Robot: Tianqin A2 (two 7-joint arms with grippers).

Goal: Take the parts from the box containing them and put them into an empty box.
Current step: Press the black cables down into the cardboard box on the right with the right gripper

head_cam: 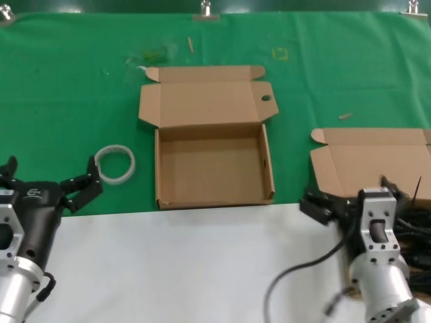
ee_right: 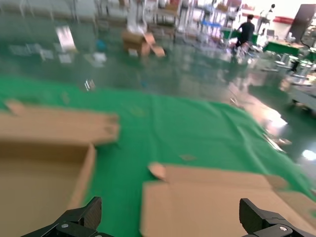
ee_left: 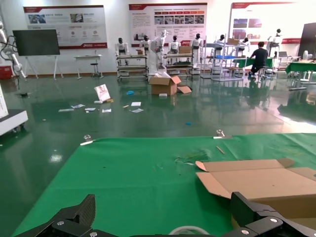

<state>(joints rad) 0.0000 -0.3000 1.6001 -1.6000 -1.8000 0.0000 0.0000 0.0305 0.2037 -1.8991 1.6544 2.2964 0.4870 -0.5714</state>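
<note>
While the left gripper (head_cam: 50,175) waits spread wide at the table's left edge beside the white ring of tubing (head_cam: 115,163), the right gripper (head_cam: 350,198) — fingers also spread — hovers over the box containing the cords (head_cam: 367,158) at the right edge; black power cords (head_cam: 412,232) lie inside. Mid-table, the empty box (head_cam: 212,165) sits open.

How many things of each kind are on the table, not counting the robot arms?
Cardboard boxes: 2, the open empty box at centre and the box with the parts on the right.
White ring of tubing: 1.
Black power cords: a tangled pile, cannot be counted.
Total: 3, plus the cords.
</note>
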